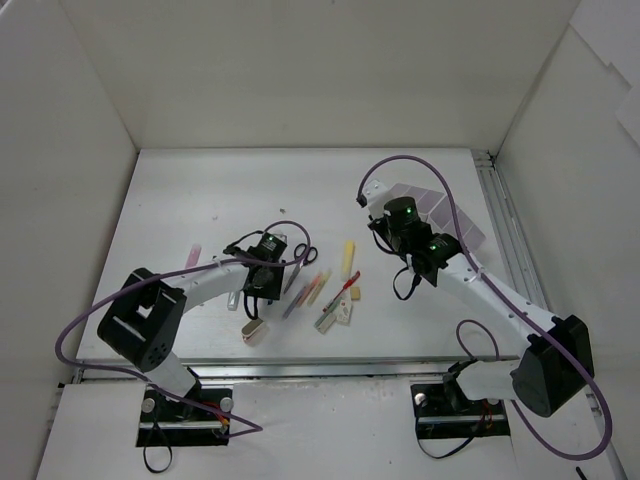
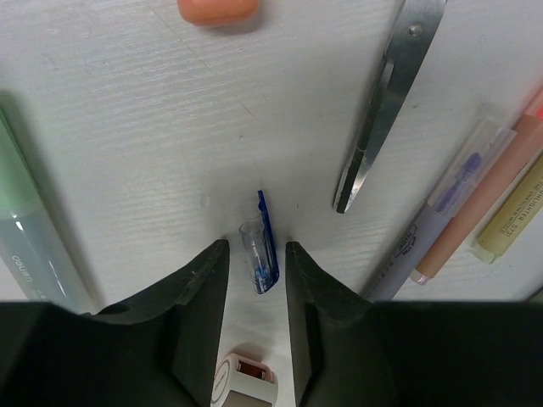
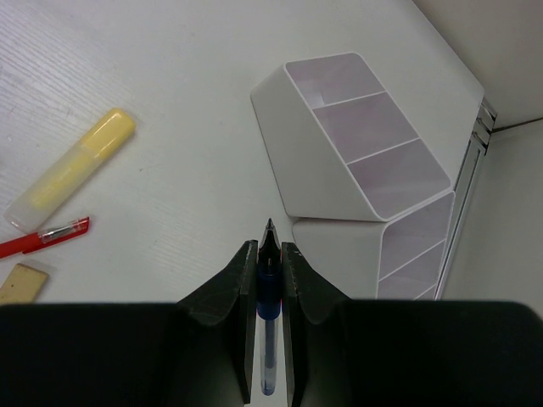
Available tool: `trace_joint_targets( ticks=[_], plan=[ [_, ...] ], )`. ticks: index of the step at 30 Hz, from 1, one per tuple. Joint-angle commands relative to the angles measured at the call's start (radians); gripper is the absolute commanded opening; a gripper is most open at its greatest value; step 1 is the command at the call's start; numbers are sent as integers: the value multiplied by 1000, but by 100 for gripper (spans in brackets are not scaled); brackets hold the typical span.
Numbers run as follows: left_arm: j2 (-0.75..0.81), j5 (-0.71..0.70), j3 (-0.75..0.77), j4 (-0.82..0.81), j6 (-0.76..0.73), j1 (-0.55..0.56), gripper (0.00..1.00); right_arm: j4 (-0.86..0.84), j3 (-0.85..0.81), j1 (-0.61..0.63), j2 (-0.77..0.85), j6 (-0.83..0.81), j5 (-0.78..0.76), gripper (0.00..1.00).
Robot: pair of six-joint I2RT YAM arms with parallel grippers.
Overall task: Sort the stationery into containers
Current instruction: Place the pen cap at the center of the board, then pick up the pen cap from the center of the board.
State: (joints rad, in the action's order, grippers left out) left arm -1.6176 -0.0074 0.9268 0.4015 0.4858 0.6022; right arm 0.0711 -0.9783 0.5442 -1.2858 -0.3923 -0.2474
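The left arm (image 1: 200, 285) rises from its base at the near edge and folds at a bulky elbow on the left; its white forearm runs right and slightly away across the desk (image 1: 180, 190), and the wrist bends down over the spread of stationery. Its jaws stand apart, low over the surface; a clear blue pen cap (image 2: 261, 250) lies on the desk in the gap between them, and I cannot tell whether either jaw touches it. The scissors (image 1: 303, 256) lie beside that wrist, one steel blade showing just right of the cap in the wrist view; further right a lilac pen (image 2: 445, 203) and an orange marker (image 2: 488, 191) lie side by side; a pale-green marker (image 2: 30, 229) lies at the left of that view.

The right arm (image 1: 490, 295) reaches from its base away and leftward, its forearm slanting over the right half of the desk and its wrist tipped down. Its jaws are clamped on a blue pen (image 3: 268, 288); the dark tip pokes out ahead of them, aimed at the near wall of the white tray (image 3: 373, 119), close to it but apart. The tray sits near the desk's right edge. A yellow marker (image 3: 72, 170), a red pen (image 3: 47, 237) and a beige eraser (image 3: 19, 284) lie on the desk at the left of the right wrist view.
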Motion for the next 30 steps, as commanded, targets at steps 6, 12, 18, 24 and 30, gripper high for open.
trace_joint_targets(
  ticks=[6,12,18,24,30],
  plan=[
    [-10,-6,-11,-9,27,-4,17,-50,-60,-1,-7,15,-30,0],
    [-22,-5,-40,8,20,-4,12,-47,-57,0,2,20,-36,0],
    [16,-5,-83,16,27,-4,24,-47,-57,2,-6,20,-18,0],
    [5,30,-85,11,27,-4,23,-42,-60,-1,-6,20,-18,0],
    [5,23,-97,30,39,-4,20,-39,-65,0,-14,21,-23,0]
  ],
)
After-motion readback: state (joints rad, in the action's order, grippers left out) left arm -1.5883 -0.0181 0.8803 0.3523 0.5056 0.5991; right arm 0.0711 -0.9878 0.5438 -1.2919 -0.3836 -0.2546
